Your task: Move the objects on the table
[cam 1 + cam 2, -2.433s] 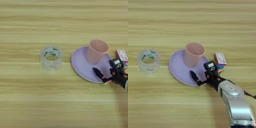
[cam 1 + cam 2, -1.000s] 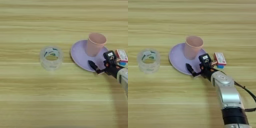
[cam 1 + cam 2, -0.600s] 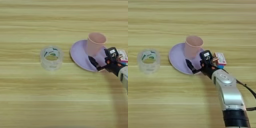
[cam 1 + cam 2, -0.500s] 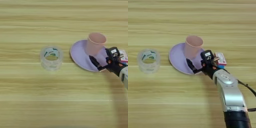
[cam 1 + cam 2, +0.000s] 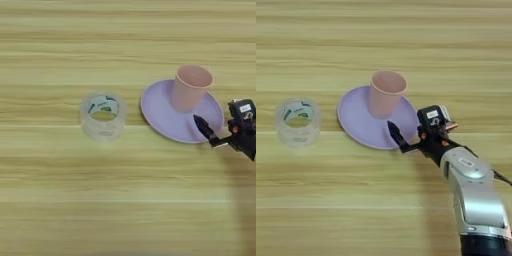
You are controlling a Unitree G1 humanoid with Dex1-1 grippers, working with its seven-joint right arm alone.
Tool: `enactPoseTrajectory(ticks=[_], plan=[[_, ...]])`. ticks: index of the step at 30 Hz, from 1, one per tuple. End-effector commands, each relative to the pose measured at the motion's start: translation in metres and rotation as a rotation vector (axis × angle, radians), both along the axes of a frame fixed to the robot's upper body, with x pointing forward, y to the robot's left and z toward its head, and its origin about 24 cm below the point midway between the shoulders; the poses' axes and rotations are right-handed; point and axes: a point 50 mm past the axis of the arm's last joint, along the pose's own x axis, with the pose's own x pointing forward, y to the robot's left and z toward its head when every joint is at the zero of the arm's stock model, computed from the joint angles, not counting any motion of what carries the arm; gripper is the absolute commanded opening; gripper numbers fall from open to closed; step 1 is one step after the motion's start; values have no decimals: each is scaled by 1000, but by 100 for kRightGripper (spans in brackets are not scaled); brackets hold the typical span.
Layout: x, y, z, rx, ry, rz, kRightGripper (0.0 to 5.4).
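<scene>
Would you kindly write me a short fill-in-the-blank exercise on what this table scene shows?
1. The pink cup stands on the lilac ____.
2. The clear tape roll lies to the plate's ____.
3. The claw comes in from the ____ side of the picture.
4. The cup stands ____, mouth up.

Missing words: plate; left; right; upright

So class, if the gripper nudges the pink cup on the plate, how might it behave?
The cup stands upright and is taller than wide, narrowing downward, so it probably tips easily. It looks thin and light, so it may slide across the smooth plate first.
</scene>
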Motion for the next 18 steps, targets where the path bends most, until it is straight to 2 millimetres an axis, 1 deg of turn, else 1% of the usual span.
enactPoseTrajectory(ticks=[1,9,14,18], plan=[[8,-16,29,-57,-123,-61,535],[12,-38,38,-55,-176,-183,535],[14,-45,41,-54,-195,-225,535],[18,-51,39,-65,-202,-271,535]])
